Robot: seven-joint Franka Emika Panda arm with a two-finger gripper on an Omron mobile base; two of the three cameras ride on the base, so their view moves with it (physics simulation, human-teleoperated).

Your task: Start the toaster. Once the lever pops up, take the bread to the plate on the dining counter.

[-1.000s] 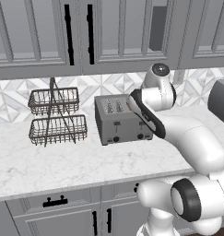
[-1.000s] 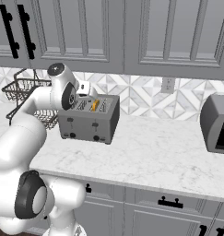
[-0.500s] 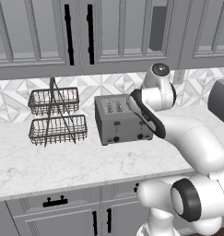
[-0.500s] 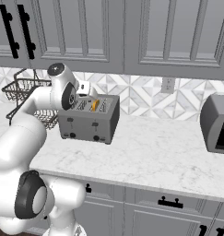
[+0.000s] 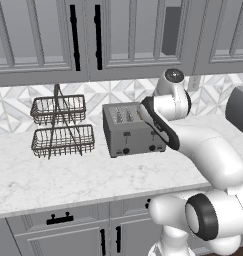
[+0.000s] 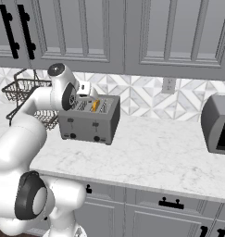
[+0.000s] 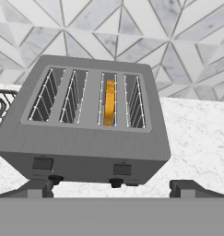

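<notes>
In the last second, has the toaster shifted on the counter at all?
No. In the left base view the toaster sits in the same spot beside the wire basket rack, and the bread remains in its slot.

Worktop point(image 5: 68, 180): we find it running along the tiled wall point(image 6: 141, 95), with the upper cabinets point(image 5: 118, 35) above it and the lower cabinets point(image 6: 146, 208) beneath.
Toaster point(image 5: 133, 131): we record it standing on the worktop, set back near the tiled wall, its levers and knobs facing the robot.
Bread point(image 7: 109, 101): we see it upright in the third slot from the left in the hand view.
Wire rack point(image 5: 60, 127): we place it on the worktop left of the toaster, close beside it but apart.
Boxy appliance point(image 6: 218, 122): we note it on the worktop, well apart to the toaster's right.
Gripper point(image 7: 118, 186): we find it in front of and above the toaster.
</notes>
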